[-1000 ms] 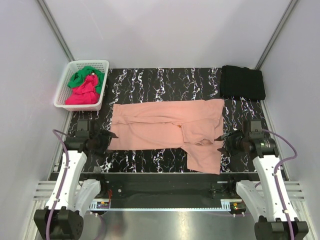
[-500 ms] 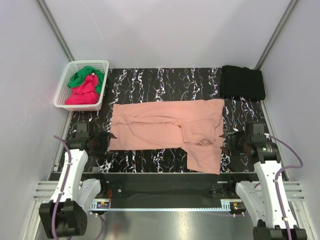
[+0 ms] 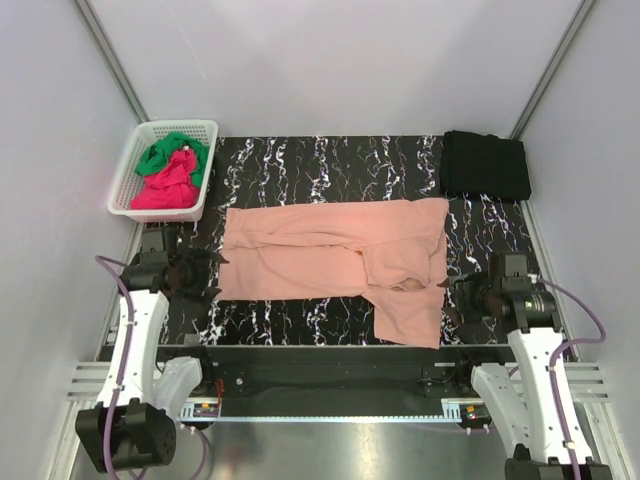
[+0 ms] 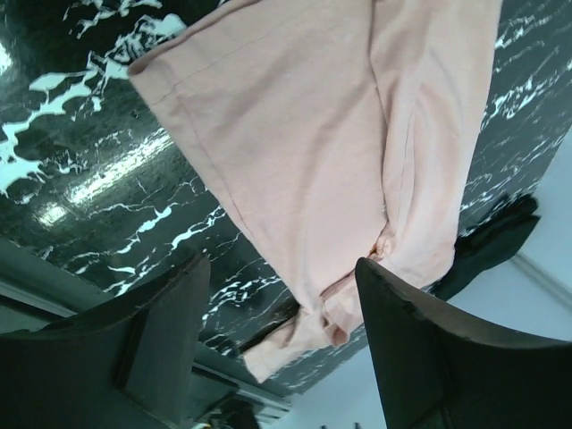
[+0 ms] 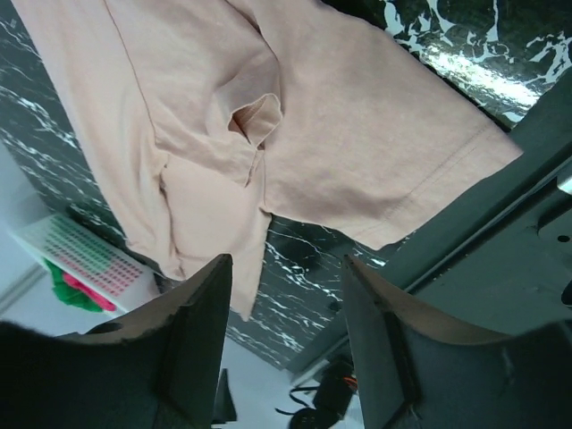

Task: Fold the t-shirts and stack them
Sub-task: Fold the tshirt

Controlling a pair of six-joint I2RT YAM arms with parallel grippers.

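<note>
Basket [image 3: 180, 124] (far-left) — t-shirt [image 3: 320, 260] centre — folded shirt [image 3: 485, 165] far-right

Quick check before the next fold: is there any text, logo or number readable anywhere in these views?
None can be read.
The salmon-pink t-shirt shows only plain cloth in all three views.
The black t-shirt and the green t-shirt and magenta-red t-shirt in the white basket show no lettering.

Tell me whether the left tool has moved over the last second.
Yes. The left tool has shifted away from the table's near edge, toward the white basket. It stands open beside the left edge of the salmon-pink t-shirt.
</note>
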